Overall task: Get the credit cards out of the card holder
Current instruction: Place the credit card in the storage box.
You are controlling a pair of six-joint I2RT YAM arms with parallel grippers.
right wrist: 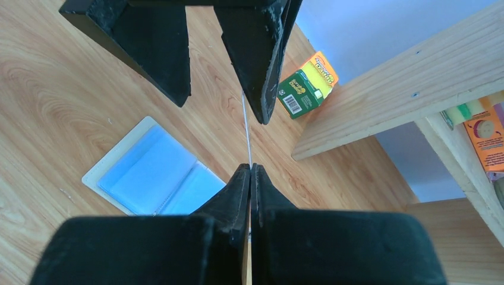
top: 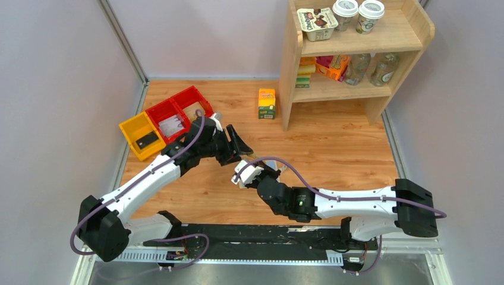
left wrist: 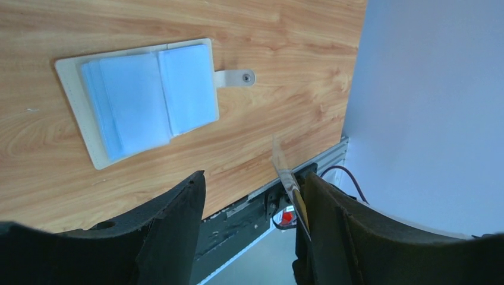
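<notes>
The right end effector [right wrist: 251,175] is clenching one credit card [right wrist: 245,127] by its near end. The card is standing edge-on, its long axis running up into the left end effector [left wrist: 254,178], whose released fingers are straddling the far end. The card holder [left wrist: 74,89] is lying spread open on the bench [left wrist: 238,35] just below, its pale-blue sleeves showing.

The holder [left wrist: 136,101] lies spread open and flat on the table [left wrist: 285,53], light blue pockets up, beige rim showing, its tab sticking out sideways. A thin whitish card [right wrist: 246,127] stands edge-on nearby, pinched in the right gripper [right wrist: 250,169].
</notes>
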